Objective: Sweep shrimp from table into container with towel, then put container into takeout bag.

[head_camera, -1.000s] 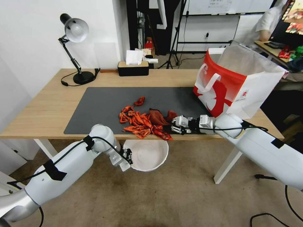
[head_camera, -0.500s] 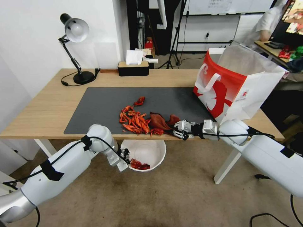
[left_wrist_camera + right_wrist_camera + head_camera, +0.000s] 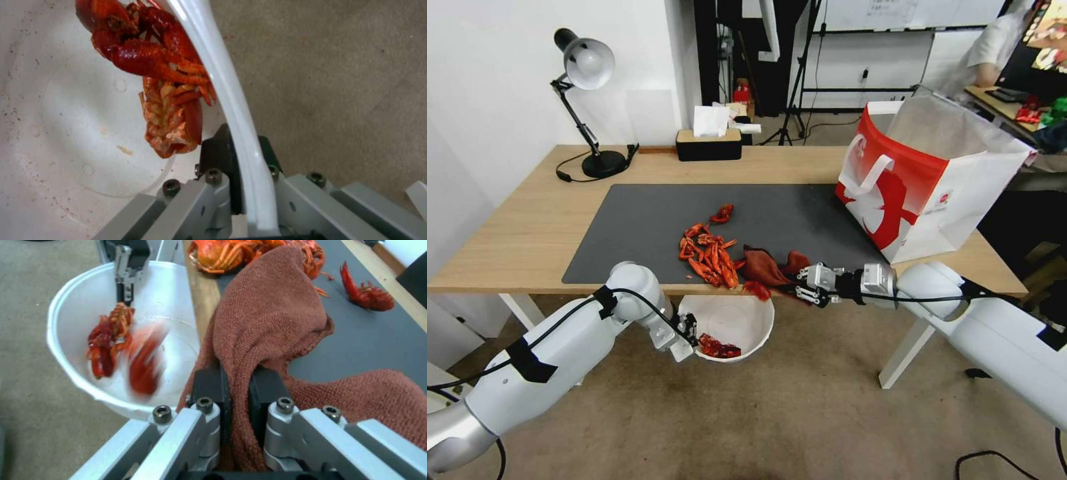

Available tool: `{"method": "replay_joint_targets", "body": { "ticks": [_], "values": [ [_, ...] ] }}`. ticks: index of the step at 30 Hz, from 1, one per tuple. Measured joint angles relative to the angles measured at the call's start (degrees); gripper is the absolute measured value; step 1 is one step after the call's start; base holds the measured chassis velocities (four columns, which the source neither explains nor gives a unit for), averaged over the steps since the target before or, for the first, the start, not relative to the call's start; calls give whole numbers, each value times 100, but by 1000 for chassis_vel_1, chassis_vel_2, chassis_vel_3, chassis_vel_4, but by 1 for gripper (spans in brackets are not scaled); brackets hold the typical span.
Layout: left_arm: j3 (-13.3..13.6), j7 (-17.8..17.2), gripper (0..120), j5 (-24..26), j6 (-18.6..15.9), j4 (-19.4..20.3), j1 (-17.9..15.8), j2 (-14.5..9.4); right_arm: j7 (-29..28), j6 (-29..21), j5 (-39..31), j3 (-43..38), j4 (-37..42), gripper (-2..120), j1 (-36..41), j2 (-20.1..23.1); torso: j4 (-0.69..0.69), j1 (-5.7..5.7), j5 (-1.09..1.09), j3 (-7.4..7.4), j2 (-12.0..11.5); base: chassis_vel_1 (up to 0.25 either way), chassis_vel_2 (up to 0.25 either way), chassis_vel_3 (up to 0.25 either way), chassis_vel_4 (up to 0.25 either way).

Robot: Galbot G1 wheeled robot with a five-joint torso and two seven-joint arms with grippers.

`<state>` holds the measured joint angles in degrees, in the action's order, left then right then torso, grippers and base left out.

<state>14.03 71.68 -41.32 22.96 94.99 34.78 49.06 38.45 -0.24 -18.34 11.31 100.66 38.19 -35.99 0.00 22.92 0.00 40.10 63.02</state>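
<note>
I've got the right gripper (image 3: 800, 288) at the near edge of the table (image 3: 514, 233), its fingers (image 3: 213, 386) pinched tight on a fold of the towel (image 3: 764, 265), and the cloth drapes from the dark mat (image 3: 627, 227) over the table lip. My left gripper (image 3: 690, 331) sits below the table edge, clamped on the rim of the container (image 3: 747, 320); in the left wrist view the white rim (image 3: 231, 110) runs right between the two dark pads (image 3: 218, 156), one inside the bowl, one outside. The bowl hangs under the edge, just beneath the towel. A few shrimp (image 3: 718, 347) lie inside it against the wall by my gripper, and the right wrist view catches another one (image 3: 144, 363) as a red blur above the bowl. The main heap of shrimp (image 3: 710, 253) is on the mat just left of the towel, the blurred one is dropping off the table lip beside the cloth, and a lone one (image 3: 722, 213) lies farther back, apart from the rest. The takeout bag (image 3: 920, 180) stands open on the right end of the table, silvery lining showing, red logo (image 3: 887, 200) on its side; there's a small red mark on the white panel, too small for me to read
</note>
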Motion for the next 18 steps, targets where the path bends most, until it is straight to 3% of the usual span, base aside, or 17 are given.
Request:
{"method": "replay_joint_targets", "body": {
  "ticks": [18],
  "values": [
    [-18,0,0,-11,0,3,-3,-26,158,1,17,-725,665,6,1064,397,0,0,0,0,1,0,0,0,0]
  ]
}}
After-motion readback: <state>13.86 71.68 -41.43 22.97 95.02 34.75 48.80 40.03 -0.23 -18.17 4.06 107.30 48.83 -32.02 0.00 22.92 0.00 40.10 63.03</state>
